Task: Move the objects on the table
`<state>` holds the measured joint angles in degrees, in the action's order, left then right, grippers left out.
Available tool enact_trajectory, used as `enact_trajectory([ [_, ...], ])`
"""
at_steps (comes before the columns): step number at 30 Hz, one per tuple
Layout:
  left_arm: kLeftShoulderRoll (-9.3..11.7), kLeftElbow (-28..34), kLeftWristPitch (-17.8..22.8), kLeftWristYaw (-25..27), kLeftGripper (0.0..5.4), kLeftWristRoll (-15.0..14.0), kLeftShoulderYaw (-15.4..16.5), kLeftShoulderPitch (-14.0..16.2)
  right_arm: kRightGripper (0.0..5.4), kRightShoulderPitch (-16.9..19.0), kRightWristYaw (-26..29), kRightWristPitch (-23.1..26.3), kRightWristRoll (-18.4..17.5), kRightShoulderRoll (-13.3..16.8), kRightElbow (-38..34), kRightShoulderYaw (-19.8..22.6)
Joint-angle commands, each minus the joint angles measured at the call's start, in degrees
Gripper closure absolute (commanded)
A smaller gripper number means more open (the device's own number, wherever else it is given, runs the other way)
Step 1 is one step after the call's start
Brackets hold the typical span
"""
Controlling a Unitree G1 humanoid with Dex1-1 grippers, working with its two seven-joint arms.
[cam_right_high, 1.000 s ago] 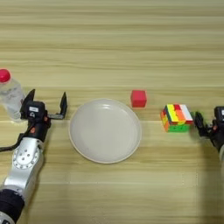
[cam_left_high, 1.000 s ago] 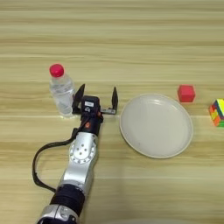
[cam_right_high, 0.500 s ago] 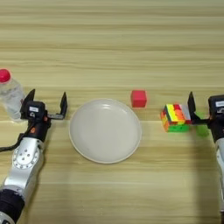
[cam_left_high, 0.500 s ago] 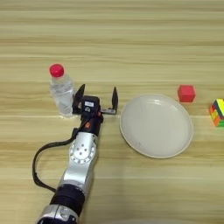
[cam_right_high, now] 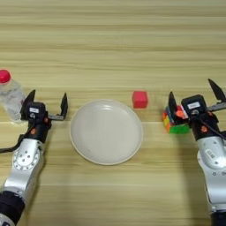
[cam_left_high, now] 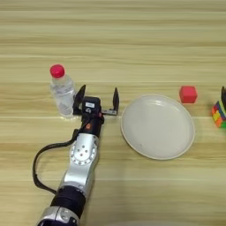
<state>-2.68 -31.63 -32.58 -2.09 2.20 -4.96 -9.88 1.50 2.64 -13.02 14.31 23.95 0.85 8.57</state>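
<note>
Wooden table [cam_right_high: 110,44], multicoloured block [cam_right_high: 173,122] beside right pincer's [cam_right_high: 194,96] spread fingers

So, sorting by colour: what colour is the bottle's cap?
Red. The cap on the clear bottle shows best in the left eye view.

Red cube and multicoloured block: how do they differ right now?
The red cube is one plain colour; the multicoloured block shows green, red, orange and yellow patches. The red cube stands free, just beyond the plate, while the multicoloured block has the right tool open right at it, one finger over its top. The block looks larger. Both rest on the table.
</note>
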Motion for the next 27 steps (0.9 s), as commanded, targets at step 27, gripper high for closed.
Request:
enact_trajectory([
  [27, -0.7, 42.1, 12.8, 1.2, 0.0, 2.6, -8.7, 12.6, 0.03, -2.9, -4.8, -1.2, 13.7, 0.3, 7.5, -12.0],
])
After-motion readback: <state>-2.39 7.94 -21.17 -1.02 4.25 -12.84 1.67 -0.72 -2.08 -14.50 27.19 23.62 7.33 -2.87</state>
